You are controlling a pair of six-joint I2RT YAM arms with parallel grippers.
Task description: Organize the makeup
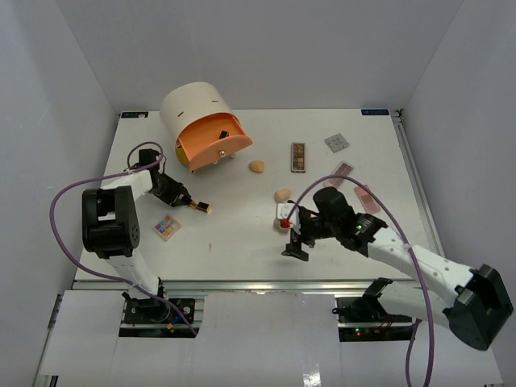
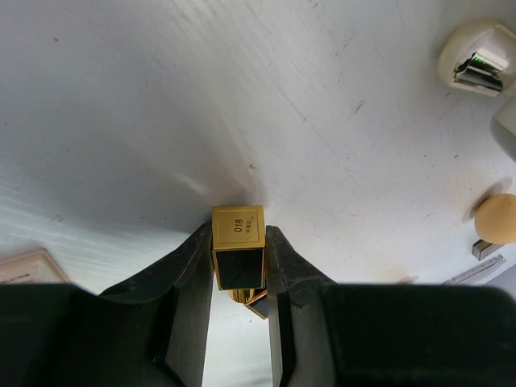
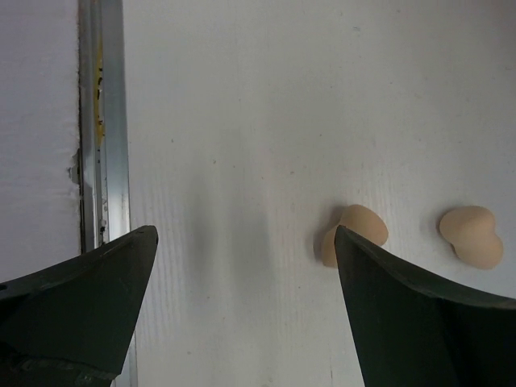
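Note:
My left gripper (image 1: 192,203) is shut on a small black-and-gold lipstick (image 1: 203,207) low over the table's left side. In the left wrist view the gripper (image 2: 239,246) pinches the lipstick (image 2: 237,228), whose gold end reads "018". My right gripper (image 1: 290,239) is open and empty above the table's near middle. In the right wrist view the gripper (image 3: 246,242) has two tan sponges (image 3: 355,232) (image 3: 472,235) beside its right finger. More sponges (image 1: 256,166) (image 1: 282,195) lie mid-table. A brown palette (image 1: 298,157), a grey one (image 1: 336,143) and pink ones (image 1: 343,173) (image 1: 364,197) lie at the right.
The big round cream drawer unit (image 1: 193,105) stands at the back left with its orange drawer (image 1: 216,145) pulled open. A small multicoloured palette (image 1: 168,227) lies near the left arm. The table's metal rail (image 3: 101,121) runs close to my right gripper.

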